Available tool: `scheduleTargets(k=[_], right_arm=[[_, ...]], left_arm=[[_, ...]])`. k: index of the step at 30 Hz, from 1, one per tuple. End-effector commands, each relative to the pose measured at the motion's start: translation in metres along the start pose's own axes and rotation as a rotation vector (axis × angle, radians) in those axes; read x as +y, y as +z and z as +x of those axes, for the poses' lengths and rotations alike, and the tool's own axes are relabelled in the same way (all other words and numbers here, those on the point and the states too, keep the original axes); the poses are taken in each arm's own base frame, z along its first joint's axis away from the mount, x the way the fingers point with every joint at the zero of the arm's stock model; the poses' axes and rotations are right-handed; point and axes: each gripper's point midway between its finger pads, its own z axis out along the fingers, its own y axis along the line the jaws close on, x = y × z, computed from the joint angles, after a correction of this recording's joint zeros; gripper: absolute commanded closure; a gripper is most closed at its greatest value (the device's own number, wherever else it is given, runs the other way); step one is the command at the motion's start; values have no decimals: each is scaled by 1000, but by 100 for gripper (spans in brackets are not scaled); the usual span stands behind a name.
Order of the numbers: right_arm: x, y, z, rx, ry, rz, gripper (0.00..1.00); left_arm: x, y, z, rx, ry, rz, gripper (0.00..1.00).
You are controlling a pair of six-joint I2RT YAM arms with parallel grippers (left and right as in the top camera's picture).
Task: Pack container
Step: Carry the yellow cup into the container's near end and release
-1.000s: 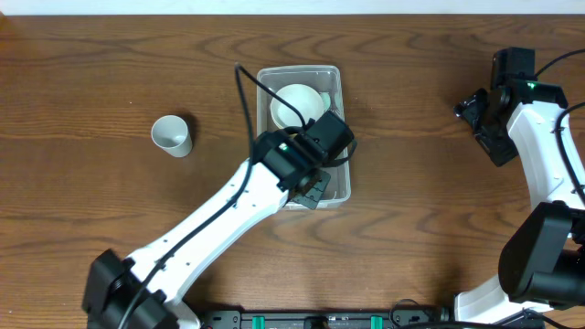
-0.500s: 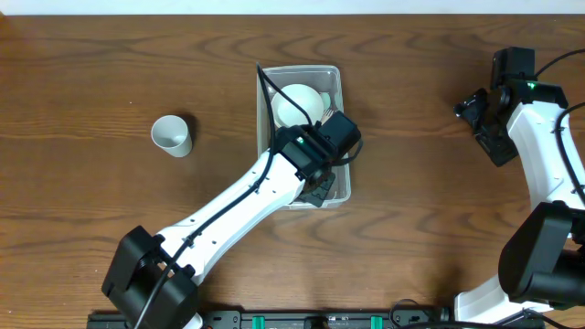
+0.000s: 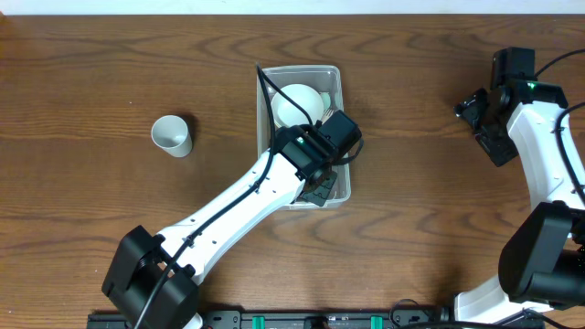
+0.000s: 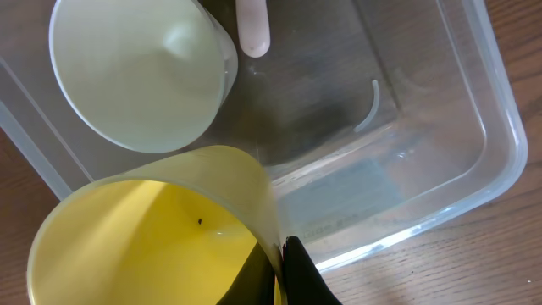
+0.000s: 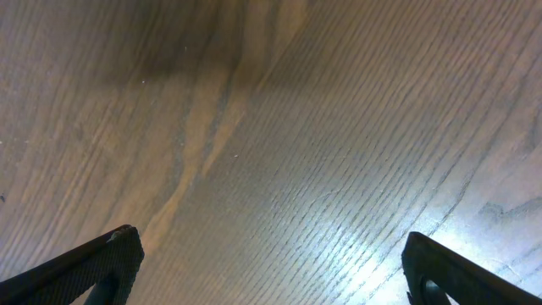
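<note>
The container stands mid-table, toward the far edge, with a white bowl in its far end. The left gripper is over the container's near end, its fingers clamped on the wall of a yellow cup. The right gripper hangs over the table at far right, fingers spread wide, holding nothing. A grey cup stands well apart to the left.

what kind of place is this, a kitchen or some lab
Most likely a robotics lab bench, not a kitchen: a left arm and right arm stand at a wood-grain table, with a few staged items: a clear container, yellow cup and pale cup.
</note>
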Motion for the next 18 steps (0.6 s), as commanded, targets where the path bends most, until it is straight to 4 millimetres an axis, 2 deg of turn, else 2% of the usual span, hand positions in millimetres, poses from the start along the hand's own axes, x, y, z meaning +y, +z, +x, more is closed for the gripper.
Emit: scheduleTargets(k=[1, 18], right_arm=[[-1, 0, -1, -6, 14, 4, 1], [-1, 0, -1, -6, 14, 4, 1]], left_arm=[[1, 7, 8, 32, -12, -11, 94], [2, 15, 12, 38, -77, -15, 94]])
